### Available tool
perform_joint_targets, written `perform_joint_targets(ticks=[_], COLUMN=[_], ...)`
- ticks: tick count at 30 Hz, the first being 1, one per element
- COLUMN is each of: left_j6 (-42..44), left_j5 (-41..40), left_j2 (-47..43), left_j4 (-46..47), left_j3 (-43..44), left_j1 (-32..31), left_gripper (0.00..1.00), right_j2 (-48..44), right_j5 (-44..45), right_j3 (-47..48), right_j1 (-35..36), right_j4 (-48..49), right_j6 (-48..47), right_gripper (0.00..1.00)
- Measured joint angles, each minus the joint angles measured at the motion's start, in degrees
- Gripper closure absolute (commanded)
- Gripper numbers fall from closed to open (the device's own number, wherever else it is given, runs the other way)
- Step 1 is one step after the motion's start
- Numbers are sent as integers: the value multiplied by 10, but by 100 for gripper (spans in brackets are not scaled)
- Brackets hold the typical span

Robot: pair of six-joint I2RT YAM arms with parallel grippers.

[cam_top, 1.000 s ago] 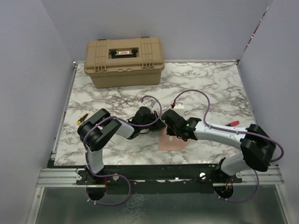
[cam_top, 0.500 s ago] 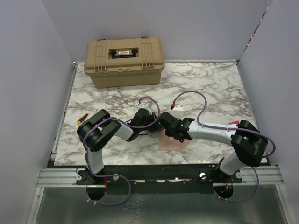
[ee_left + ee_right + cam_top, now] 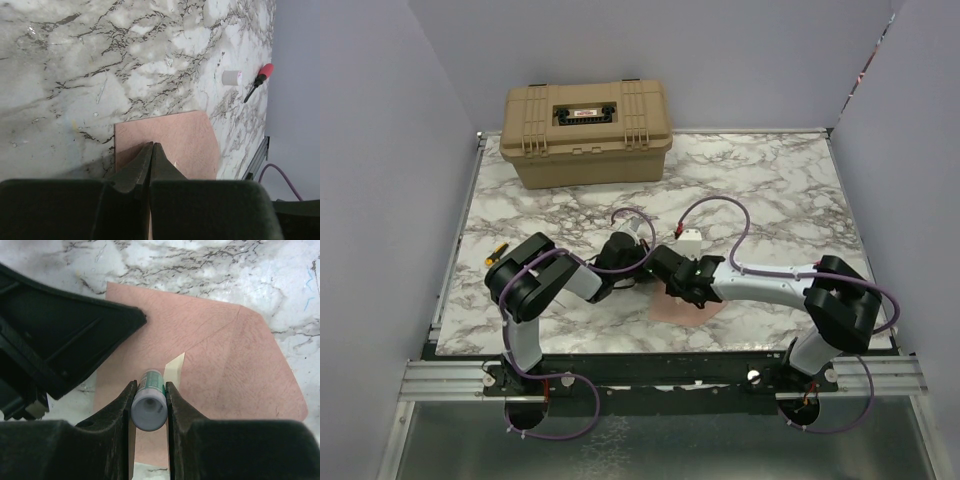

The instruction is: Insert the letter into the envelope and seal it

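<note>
Pinning the pinkish-brown paper envelope point(image 3: 220, 355) flat on the white marble table point(image 3: 100, 50), near its front edge, with the pinched-together left gripper point(image 3: 151, 150). Squeezing a small white-and-green glue stick point(image 3: 149, 410) in the right gripper point(image 3: 150, 395), tip on the paper. Could wrinkle or slide it by pushing too hard.

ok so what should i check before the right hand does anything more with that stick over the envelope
1. right hand gripping the white and green stick: ok
2. left hand shut, tips over the envelope: ok
3. envelope lying flat on the table: ok
4. letter fully inside: cannot tell, only a pale sliver shows beside the stick
5. envelope sealed: cannot tell
6. stick's far end touching the paper: cannot tell, hidden
</note>
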Motion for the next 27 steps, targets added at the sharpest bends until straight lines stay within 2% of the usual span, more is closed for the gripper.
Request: perform_joint_targets(ticks=[13,21,27], left_j6=[-42,-42,-41], left_j5=[7,19,28], left_j2=[15,16,19], left_j4=[38,39,43], left_j3=[-16,-16,-16], left_j1=[8,14,20], left_gripper=[100,100,100], right_j2=[-11,-13,-8], right_j5=[-3,-4,-7], right_j3=[-20,-22,-13], right_j1=[46,42,9], right_j4=[16,14,6], right_j6=[-6,4,12], right_gripper=[100,100,100])
